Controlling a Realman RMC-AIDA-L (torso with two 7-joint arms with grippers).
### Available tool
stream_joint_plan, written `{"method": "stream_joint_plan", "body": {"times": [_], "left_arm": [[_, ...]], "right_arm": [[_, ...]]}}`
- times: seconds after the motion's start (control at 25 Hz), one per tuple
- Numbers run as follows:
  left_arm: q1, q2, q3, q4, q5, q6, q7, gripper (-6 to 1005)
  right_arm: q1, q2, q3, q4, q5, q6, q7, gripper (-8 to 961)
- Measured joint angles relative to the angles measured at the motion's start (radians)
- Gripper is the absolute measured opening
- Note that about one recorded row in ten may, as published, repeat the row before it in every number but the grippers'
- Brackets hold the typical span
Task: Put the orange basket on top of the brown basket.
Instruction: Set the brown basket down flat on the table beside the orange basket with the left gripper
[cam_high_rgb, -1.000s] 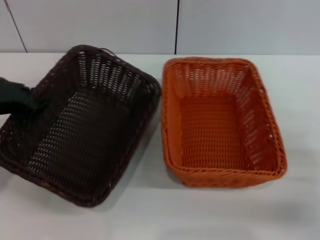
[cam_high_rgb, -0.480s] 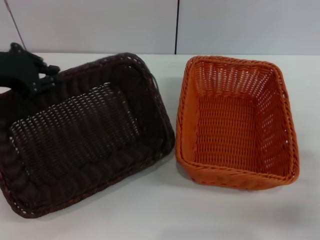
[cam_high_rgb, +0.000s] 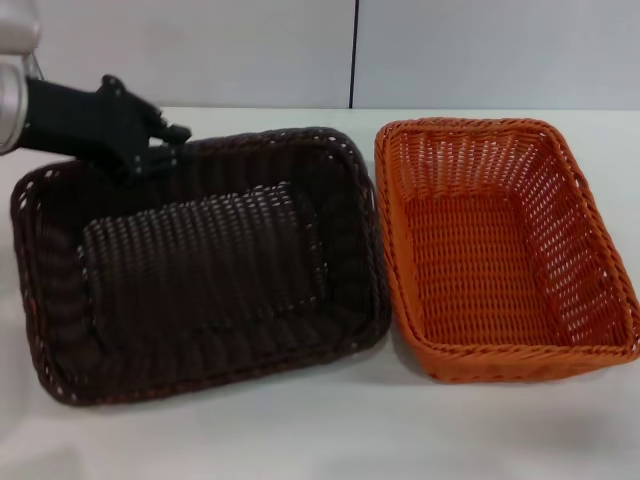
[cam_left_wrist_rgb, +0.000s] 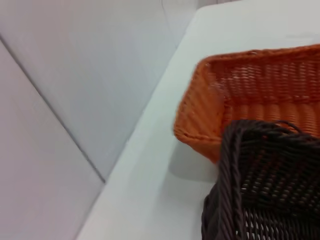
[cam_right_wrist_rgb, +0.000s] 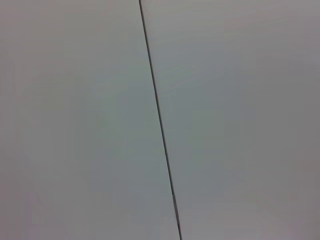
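The brown basket (cam_high_rgb: 200, 265) lies on the white table at the left and is upright, its open side facing up. The orange basket (cam_high_rgb: 500, 245) stands upright and empty right beside it, rims almost touching. My left gripper (cam_high_rgb: 165, 143) is at the brown basket's far rim and looks shut on it. The left wrist view shows a corner of the brown basket (cam_left_wrist_rgb: 265, 180) close up, with the orange basket (cam_left_wrist_rgb: 240, 100) beyond it. My right gripper is out of view; its wrist view shows only a wall.
The white table (cam_high_rgb: 320, 430) has bare room in front of both baskets. A grey panelled wall (cam_high_rgb: 350, 50) runs along the table's far edge.
My left gripper has swung up and to the right with the brown basket, turning it from tilted to flat. The orange basket now sits further right in the view.
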Motion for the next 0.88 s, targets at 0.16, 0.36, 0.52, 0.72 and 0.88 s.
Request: {"method": "stream_joint_plan", "body": {"times": [0.16, 0.36, 0.52, 0.72, 0.88], "left_arm": [[-0.020, -0.019, -0.004, 0.017, 0.001, 0.100, -0.006, 173], [-0.012, -0.052, 0.002, -0.011, -0.004, 0.139, -0.014, 171], [-0.011, -0.057, 0.014, -0.011, -0.001, 0.139, -0.011, 276], [-0.008, -0.058, 0.039, 0.001, 0.001, 0.154, 0.004, 420], [-0.010, -0.071, 0.041, 0.002, -0.004, 0.206, 0.035, 519]], "right_arm": [[0.003, -0.003, 0.000, 0.000, 0.000, 0.000, 0.000, 707], [0.004, -0.004, 0.000, 0.001, 0.000, -0.001, 0.000, 707], [0.001, -0.004, -0.001, 0.002, 0.000, -0.001, 0.000, 707], [0.000, -0.003, -0.003, 0.001, -0.006, 0.000, 0.000, 707], [0.000, -0.004, -0.003, 0.000, -0.006, 0.000, 0.000, 707]]}}
